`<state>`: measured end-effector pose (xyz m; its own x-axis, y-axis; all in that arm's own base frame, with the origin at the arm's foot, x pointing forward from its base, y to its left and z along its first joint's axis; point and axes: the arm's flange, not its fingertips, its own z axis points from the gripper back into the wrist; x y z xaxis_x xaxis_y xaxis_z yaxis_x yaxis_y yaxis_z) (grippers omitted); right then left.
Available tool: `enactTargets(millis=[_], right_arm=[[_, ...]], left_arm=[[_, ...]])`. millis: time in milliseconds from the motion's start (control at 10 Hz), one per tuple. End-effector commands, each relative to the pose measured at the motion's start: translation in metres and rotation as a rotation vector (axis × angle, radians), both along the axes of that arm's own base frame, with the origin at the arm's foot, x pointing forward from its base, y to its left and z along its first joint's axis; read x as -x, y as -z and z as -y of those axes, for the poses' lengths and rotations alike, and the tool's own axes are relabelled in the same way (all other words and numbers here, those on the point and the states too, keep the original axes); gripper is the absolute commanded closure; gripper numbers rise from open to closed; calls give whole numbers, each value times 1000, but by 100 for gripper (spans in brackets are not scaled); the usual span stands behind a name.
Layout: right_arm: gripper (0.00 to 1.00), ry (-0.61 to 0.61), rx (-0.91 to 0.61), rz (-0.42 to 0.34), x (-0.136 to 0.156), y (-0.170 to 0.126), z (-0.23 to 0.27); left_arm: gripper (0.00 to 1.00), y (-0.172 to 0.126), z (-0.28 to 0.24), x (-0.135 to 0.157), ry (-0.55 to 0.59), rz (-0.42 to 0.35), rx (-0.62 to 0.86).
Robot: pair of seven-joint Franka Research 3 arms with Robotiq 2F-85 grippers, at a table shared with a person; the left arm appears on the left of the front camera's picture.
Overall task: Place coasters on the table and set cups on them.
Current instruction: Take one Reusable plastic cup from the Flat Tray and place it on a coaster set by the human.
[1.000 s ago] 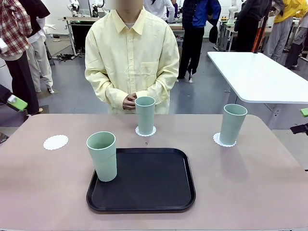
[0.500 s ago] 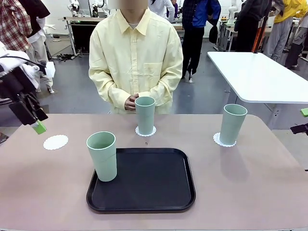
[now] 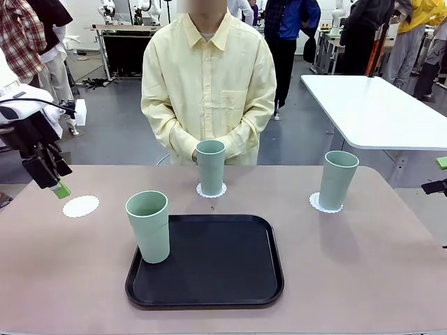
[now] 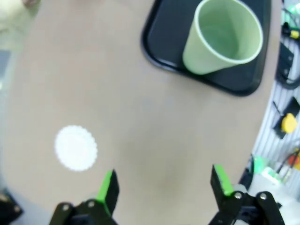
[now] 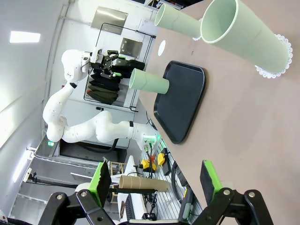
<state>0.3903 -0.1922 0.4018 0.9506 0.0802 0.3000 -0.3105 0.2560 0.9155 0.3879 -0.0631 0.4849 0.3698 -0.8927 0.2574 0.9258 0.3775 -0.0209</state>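
One mint-green cup (image 3: 148, 226) stands on the left edge of the black tray (image 3: 216, 265). A second cup (image 3: 210, 166) rests on a white coaster (image 3: 211, 190) in front of the person. The third cup (image 3: 337, 179) sits on a coaster (image 3: 325, 203) at the right. A bare coaster (image 3: 81, 206) lies at the table's left. My left gripper (image 3: 56, 183) hovers well above and left of that bare coaster (image 4: 76, 147), open and empty (image 4: 164, 187). My right gripper (image 5: 154, 183) is open and empty, off the table's right end, facing the right cup (image 5: 248, 35).
The person stands at the far edge of the beige table (image 3: 363, 279), hands clasped behind the middle cup. A white table (image 3: 377, 112) stands at the back right. Other people stand farther back.
My left arm has swung in from the left edge, and its gripper now hangs by the bare coaster. The person has shifted slightly to the right. Cups and coasters have not moved.
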Motion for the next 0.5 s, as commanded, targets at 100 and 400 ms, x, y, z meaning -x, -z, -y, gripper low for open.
enactTargets(millis=[100, 400], right_arm=[[0, 0, 0, -5, 1, -2, -1], [0, 0, 0, -5, 1, -2, -1]], left_arm=[[0, 0, 0, 0, 0, 0, 0], [0, 47, -21, 1, 300, 274, 463]])
